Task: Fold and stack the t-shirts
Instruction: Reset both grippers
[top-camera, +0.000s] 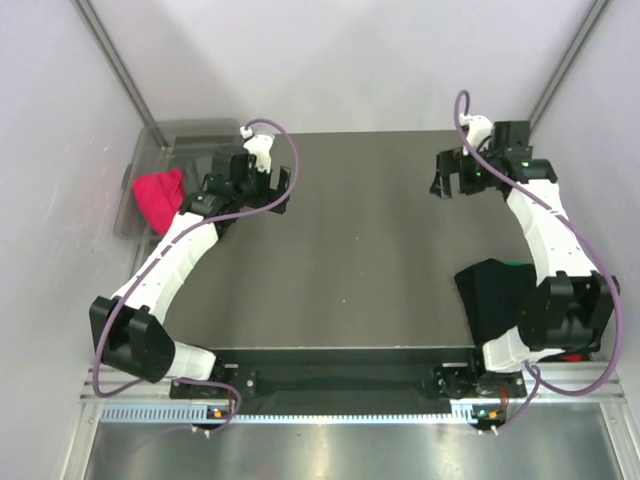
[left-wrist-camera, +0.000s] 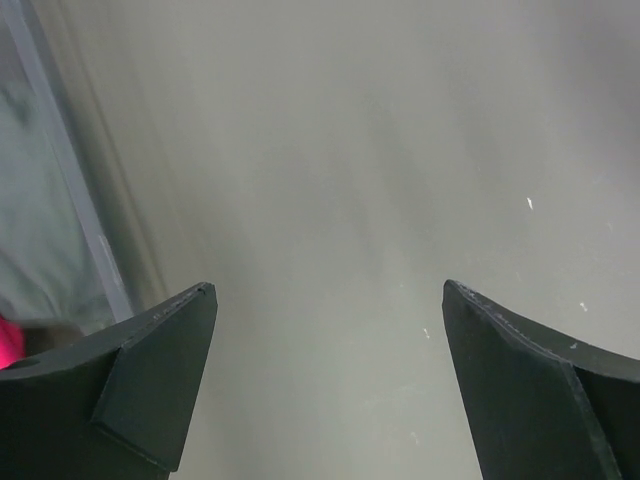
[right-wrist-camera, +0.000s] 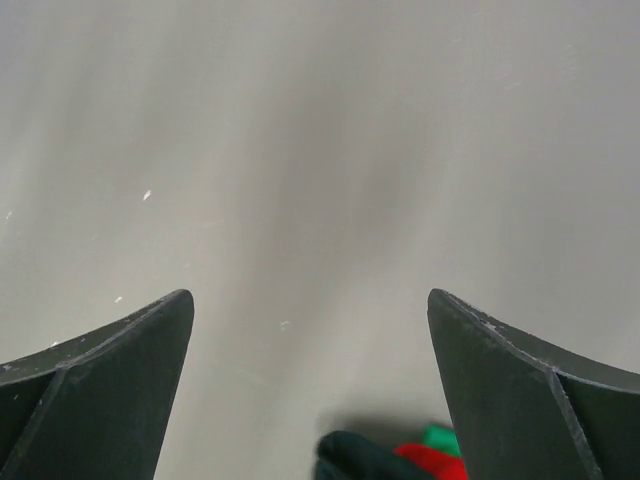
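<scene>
A pink t-shirt (top-camera: 160, 196) lies bunched in the translucent grey tub (top-camera: 175, 133) at the far left, with grey cloth (top-camera: 196, 163) behind it. A folded black t-shirt (top-camera: 492, 296) lies at the near right, with green cloth (top-camera: 515, 264) showing at its far edge. In the right wrist view the black (right-wrist-camera: 355, 458), red (right-wrist-camera: 425, 459) and green (right-wrist-camera: 438, 438) shirts show at the bottom edge. My left gripper (top-camera: 281, 181) is open and empty above the table's far left, beside the tub. My right gripper (top-camera: 446, 176) is open and empty above the far right. Both wrist views show wide-open jaws over bare table.
The dark table (top-camera: 350, 250) lies between grey walls. The tub's edge (left-wrist-camera: 70, 190) shows at the left of the left wrist view. The right arm's elbow (top-camera: 560, 310) hangs over part of the folded stack.
</scene>
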